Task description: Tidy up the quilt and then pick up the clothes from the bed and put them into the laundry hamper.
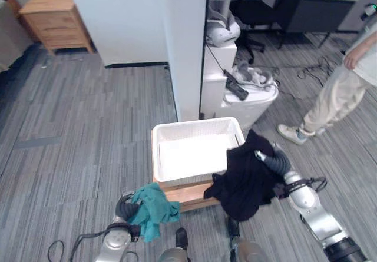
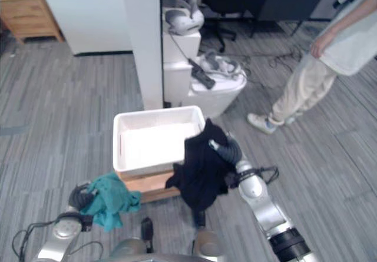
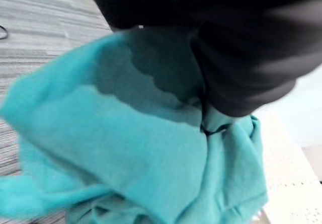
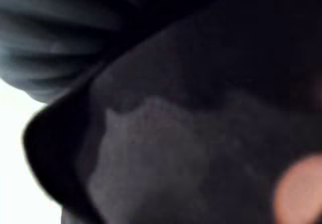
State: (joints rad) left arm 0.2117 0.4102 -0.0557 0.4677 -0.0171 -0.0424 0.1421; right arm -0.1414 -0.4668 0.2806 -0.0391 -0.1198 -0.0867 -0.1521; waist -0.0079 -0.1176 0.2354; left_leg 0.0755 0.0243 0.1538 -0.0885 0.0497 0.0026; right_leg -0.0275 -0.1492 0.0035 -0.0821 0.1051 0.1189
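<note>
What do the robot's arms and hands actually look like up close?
Each arm is a smooth silver-grey shell, rounded in segments, with a black band at a joint low on the right one. A dark ribbed cover wraps the wrist and back of the right hand and the left hand, like a flexible black hose. Thin black cables loop beside both wrists.

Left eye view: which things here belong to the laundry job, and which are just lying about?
Job:
teal cloth garment on left hand
black cloth garment on right hand
white perforated plastic hamper

Lying about:
wooden nightstand
black office chair
person
</note>
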